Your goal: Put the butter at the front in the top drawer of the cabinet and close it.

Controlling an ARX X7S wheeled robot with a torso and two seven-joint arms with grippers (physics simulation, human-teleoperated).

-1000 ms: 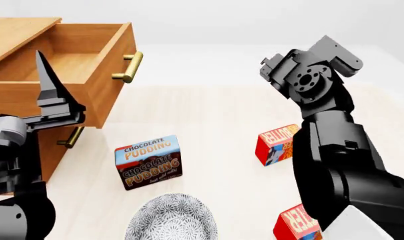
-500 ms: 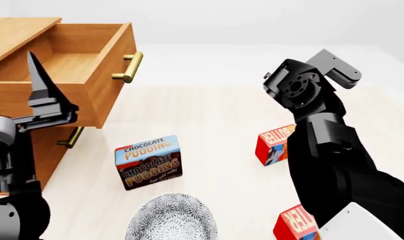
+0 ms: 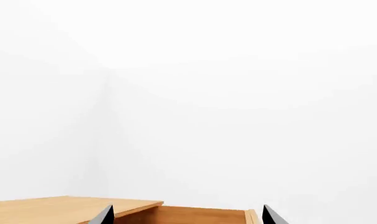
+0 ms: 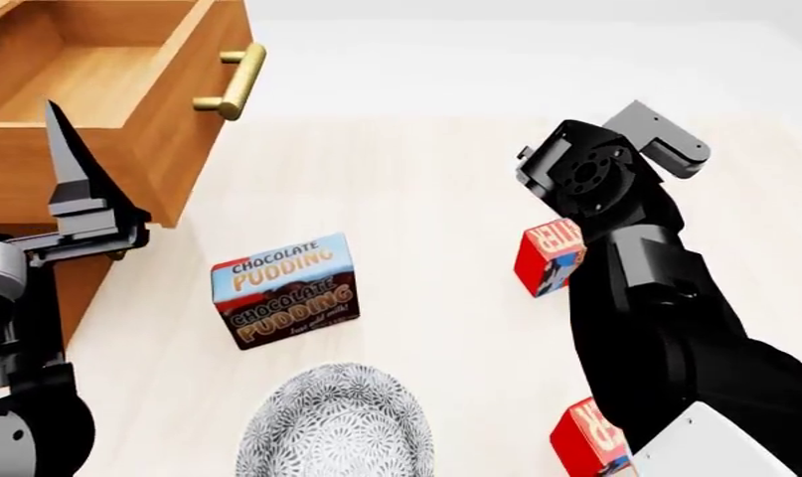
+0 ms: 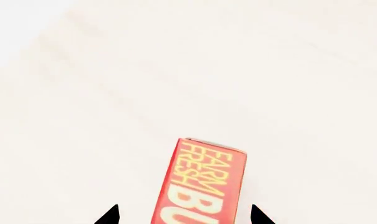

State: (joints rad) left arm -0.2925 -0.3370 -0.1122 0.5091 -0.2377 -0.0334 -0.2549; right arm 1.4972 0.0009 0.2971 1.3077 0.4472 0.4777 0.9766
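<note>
Two butter cartons lie on the table. The farther butter (image 4: 550, 256) shows red between my right gripper's (image 5: 183, 215) open fingertips (image 5: 108, 215), and the butter (image 5: 204, 184) touches neither fingertip. In the head view that gripper is in plain sight. The nearer butter (image 4: 589, 442) lies at the view's lower edge, partly behind my right arm. The cabinet (image 4: 89, 288) stands at the left with its top drawer (image 4: 122, 70) pulled out and bare inside. My left gripper (image 4: 76, 189) points upward in front of the drawer, open and holding nothing. From the left wrist, the left gripper (image 3: 187, 215) points up past the drawer (image 3: 201, 217).
A chocolate pudding box (image 4: 285, 290) stands between the cabinet and the farther carton. A patterned bowl (image 4: 332, 422) sits near the front edge. The drawer's brass handle (image 4: 235, 79) sticks out toward the table's middle.
The head view has tilted down, so cabinet and cartons sit differently in the picture. My right wrist has turned downward over the farther carton. The left gripper has edged left and slightly up.
</note>
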